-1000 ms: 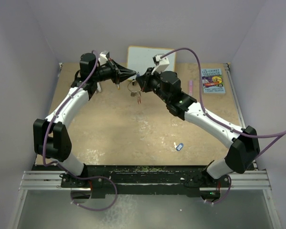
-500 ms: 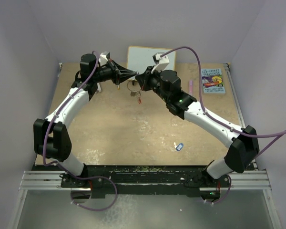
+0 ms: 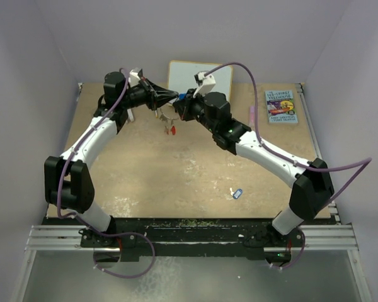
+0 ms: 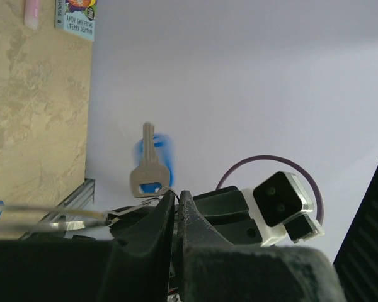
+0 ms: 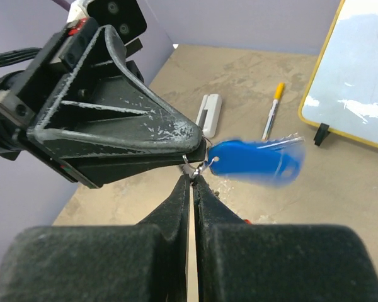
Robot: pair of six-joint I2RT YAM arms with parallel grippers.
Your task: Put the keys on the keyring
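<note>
Here, blue-tagged key [image 4: 148, 157], book [image 4: 75, 19] "Andy Griffiths"

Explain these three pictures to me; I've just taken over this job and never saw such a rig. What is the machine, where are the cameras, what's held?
These are two robot arms bolted at the table's near edge. The overhead view looks down from behind them: the left gripper and right gripper meet tip to tip before the whiteboard. The other two pictures come from a camera on each wrist, looking along that arm's own gripper. Both grippers are closed. The left one appears to pinch the keyring, a thin wire loop with a red key dangling below. A blurred key with a blue tag hangs right at the tips. On the table lie a book, a pink marker and another blue-tagged key.
</note>
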